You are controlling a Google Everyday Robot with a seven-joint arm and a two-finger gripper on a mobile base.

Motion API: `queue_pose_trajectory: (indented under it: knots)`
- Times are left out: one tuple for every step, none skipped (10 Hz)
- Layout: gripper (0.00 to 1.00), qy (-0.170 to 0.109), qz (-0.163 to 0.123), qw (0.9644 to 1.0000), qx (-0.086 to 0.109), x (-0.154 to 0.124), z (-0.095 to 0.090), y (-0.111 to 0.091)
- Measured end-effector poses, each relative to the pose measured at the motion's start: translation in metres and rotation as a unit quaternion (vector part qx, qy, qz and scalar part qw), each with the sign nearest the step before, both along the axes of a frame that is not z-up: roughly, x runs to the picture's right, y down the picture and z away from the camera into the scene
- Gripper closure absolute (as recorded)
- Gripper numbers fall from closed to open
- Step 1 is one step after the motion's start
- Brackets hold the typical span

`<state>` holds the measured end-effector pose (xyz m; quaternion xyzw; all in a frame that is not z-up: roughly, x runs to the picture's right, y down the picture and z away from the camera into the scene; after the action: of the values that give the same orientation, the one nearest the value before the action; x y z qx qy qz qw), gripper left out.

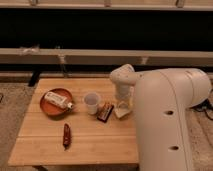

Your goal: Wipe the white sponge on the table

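The white sponge [121, 111] lies flat on the light-wood slatted table [95, 142], right of centre and close to the right edge. My gripper [122, 104] points straight down onto it from the white wrist above, with the fingers shut on the white sponge and holding it against the tabletop. The big white arm covers the table's right edge.
A dark snack packet [105, 112] lies just left of the sponge, with a white cup [91, 103] beyond it. A brown plate [48, 107] holding a white tube [57, 99] sits at the left. A small red-brown item [66, 136] lies near the front.
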<state>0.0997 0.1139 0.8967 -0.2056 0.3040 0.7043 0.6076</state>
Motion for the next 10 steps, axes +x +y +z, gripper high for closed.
queue_pose_trajectory:
  knots:
    - [1.0,-0.009,-0.005,0.9999,-0.001,-0.007,-0.004,0.007]
    - [1.0,-0.021,-0.008,0.9998,-0.003,-0.019,-0.011,0.015]
    - [1.0,-0.031,-0.012,0.9994,-0.005,-0.03,-0.016,0.022]
    - [1.0,-0.048,-0.017,0.9987,-0.005,-0.044,-0.026,0.03]
    - [1.0,-0.055,-0.021,0.9982,-0.007,-0.05,-0.031,0.035]
    - [1.0,-0.065,-0.025,0.9975,-0.008,-0.058,-0.037,0.04]
    - [1.0,-0.075,-0.029,0.9967,-0.01,-0.064,-0.042,0.045]
    - [1.0,-0.09,-0.038,0.9951,-0.017,-0.073,-0.051,0.056]
    - [1.0,-0.097,-0.045,0.9941,-0.021,-0.076,-0.054,0.062]
    - [1.0,-0.101,-0.055,0.993,-0.029,-0.075,-0.056,0.07]
